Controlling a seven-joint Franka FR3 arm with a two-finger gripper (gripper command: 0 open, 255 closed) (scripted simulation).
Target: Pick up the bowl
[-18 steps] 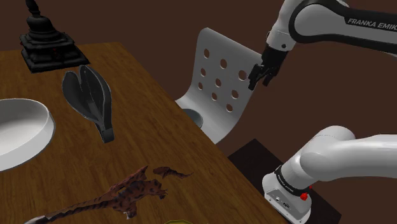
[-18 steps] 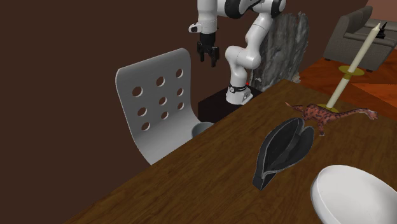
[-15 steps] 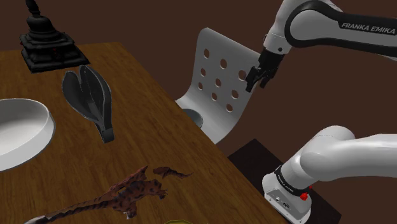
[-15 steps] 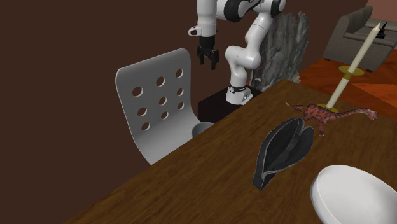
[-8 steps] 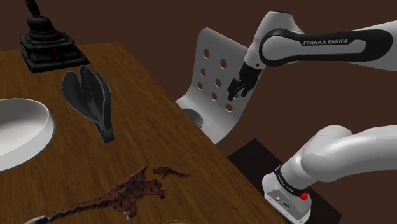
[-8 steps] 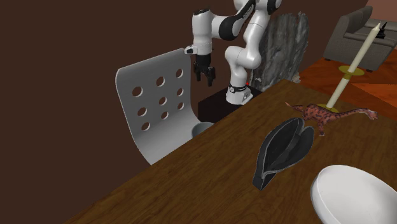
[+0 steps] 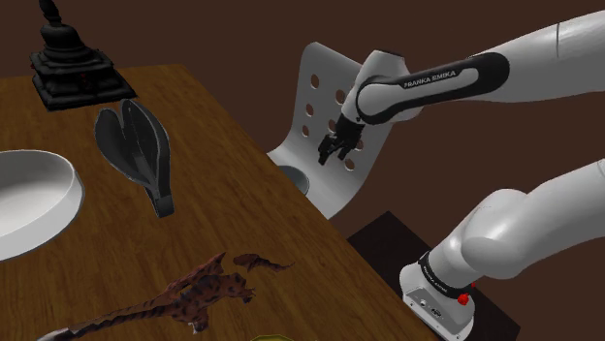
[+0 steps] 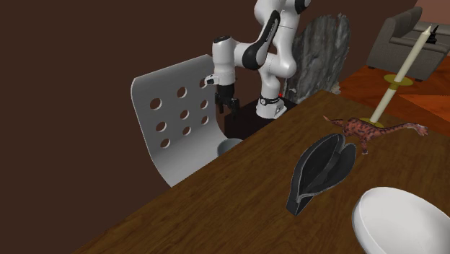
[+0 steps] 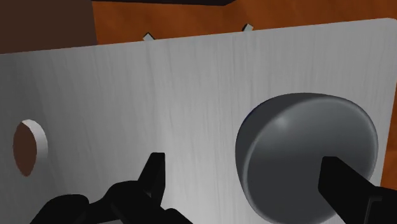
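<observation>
A small dark grey bowl point(image 7: 294, 178) sits on the seat of a grey chair point(image 7: 334, 92) with a perforated back, just past the table edge; the same bowl point(image 8: 229, 146) appears in the second exterior view. My black gripper point(image 7: 331, 153) hangs open in front of the chair back, above the seat and a little to the shoulder view's right of the bowl. It is also seen beside the chair point(image 8: 225, 106). In the wrist view the open gripper point(image 9: 245, 183) holds nothing, and the grey bowl point(image 9: 305, 149) lies on the chair seat point(image 9: 159, 95) close to one finger point(image 9: 340, 181).
A large white bowl point(image 7: 29, 199) rests on the wooden table point(image 7: 242, 218). A black shell-shaped object point(image 7: 136, 145), a dark statuette point(image 7: 73, 63) and a reddish dragon figure point(image 7: 199, 291) also stand there. A tall candle point(image 8: 404, 68) is at the far end.
The arm has swung down and towards the shoulder view's left. The gripper dropped from beside the top of the chair back to just above the seat, staying open.
</observation>
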